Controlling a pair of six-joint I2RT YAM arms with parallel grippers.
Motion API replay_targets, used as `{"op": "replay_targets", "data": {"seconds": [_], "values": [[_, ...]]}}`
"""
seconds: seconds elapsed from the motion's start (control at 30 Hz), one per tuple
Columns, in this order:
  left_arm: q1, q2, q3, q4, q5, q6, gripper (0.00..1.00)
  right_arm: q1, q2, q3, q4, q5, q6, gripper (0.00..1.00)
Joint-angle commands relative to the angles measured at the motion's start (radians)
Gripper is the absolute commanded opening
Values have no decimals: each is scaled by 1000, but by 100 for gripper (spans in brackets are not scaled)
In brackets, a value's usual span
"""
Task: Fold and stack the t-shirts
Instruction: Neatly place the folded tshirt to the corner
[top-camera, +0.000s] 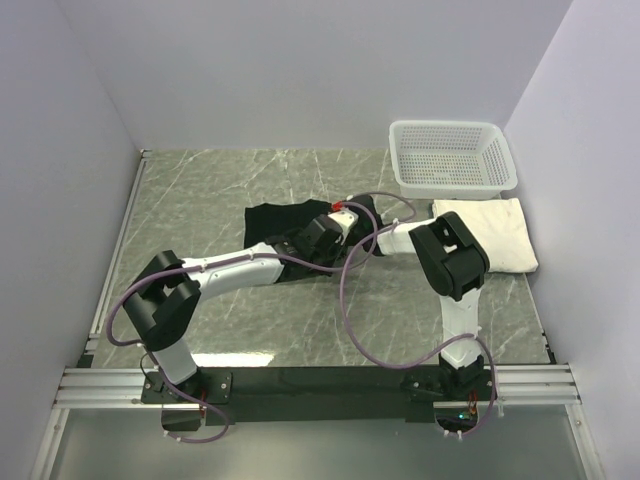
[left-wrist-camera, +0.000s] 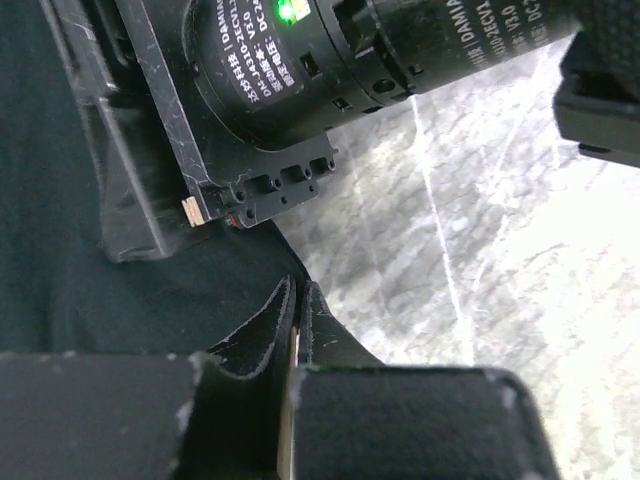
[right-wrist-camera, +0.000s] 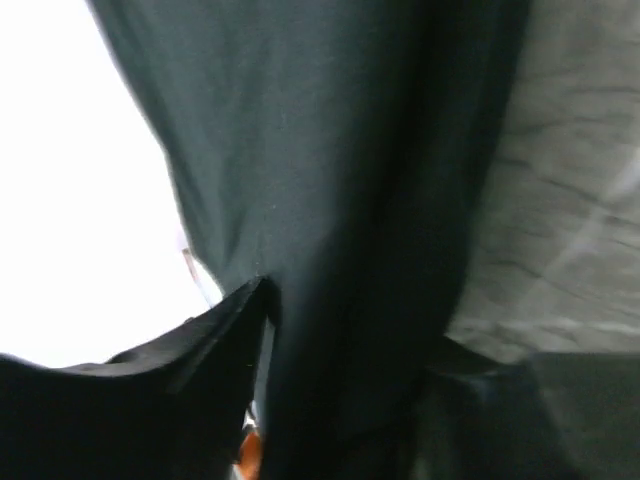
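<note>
The black t-shirt (top-camera: 278, 221) lies crumpled on the table's middle, partly under both arms. The cream-white t-shirt (top-camera: 497, 234) lies folded at the right. My left gripper (top-camera: 322, 236) is at the black shirt's right edge. In the left wrist view its fingers (left-wrist-camera: 262, 335) are pressed together at the edge of the black cloth (left-wrist-camera: 60, 260). My right gripper (top-camera: 350, 214) is just beyond it. In the right wrist view the gripper (right-wrist-camera: 300, 330) is closing on black cloth (right-wrist-camera: 300, 150), which drapes over and hides one finger.
A white plastic mesh basket (top-camera: 452, 156) stands at the back right, just behind the cream shirt. White walls close in the left, back and right sides. The marble table (top-camera: 200, 190) shows to the left of and in front of the black shirt.
</note>
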Motion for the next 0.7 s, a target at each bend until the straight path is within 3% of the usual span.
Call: {"op": "replay_targets", "data": {"seconds": [0.0,0.03,0.1,0.13,0.17,0.23,0.27,0.37,0.5,0.67], "values": [[-10,-44,-8,59,77,-67,6,0,-53,44,-130,67,-143,45],[-8,-54,-11,62,80,-93,8,-2,-66,44,-185,83,-198,33],[-10,-70,-16,62,78,-126,22,-5,-108,44,-239,113,-252,21],[-11,-85,-16,53,74,-165,27,-9,-122,42,-292,124,-301,9],[-10,-94,-13,49,61,-183,38,-13,-136,41,-317,142,-326,2],[-8,-122,-10,27,48,-232,50,-23,-176,37,-398,163,-395,0],[-4,-131,-2,16,38,-249,62,-28,-191,30,-423,172,-417,0],[30,-180,1,-16,32,-304,85,-57,-251,2,-514,209,-498,0],[163,-258,-14,-77,78,-389,99,-121,-367,-32,-618,258,-585,0],[431,-349,-106,-108,202,-380,99,-223,-467,-18,-783,374,-710,0]]}}
